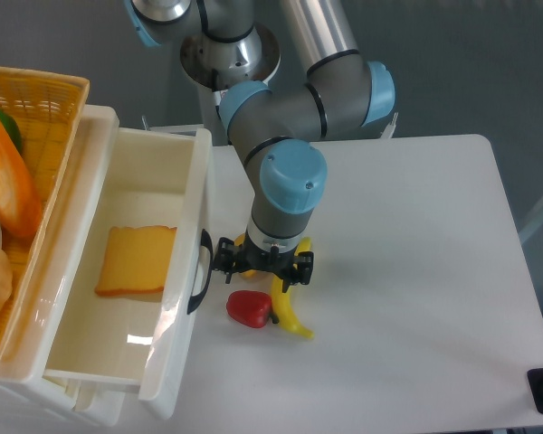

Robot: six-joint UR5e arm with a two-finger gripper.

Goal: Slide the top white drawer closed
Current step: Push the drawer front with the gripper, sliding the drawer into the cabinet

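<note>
White plastic top drawer (118, 298) at 9 o'clock of frame, pulled far out, not closed; orange slab (134, 262) lies inside.
Arm (285, 172) reaches down at centre; gripper (261, 264) at 3 o'clock of black handle (200, 271), near front panel. Cannot tell how wide fingers are; nothing seen held.
Risk: push off centre, drawer skews and jams.
Risk: banana (288, 303) and red pepper (249, 308) at 6 o'clock of gripper; low sweep drags them against panel.
</note>
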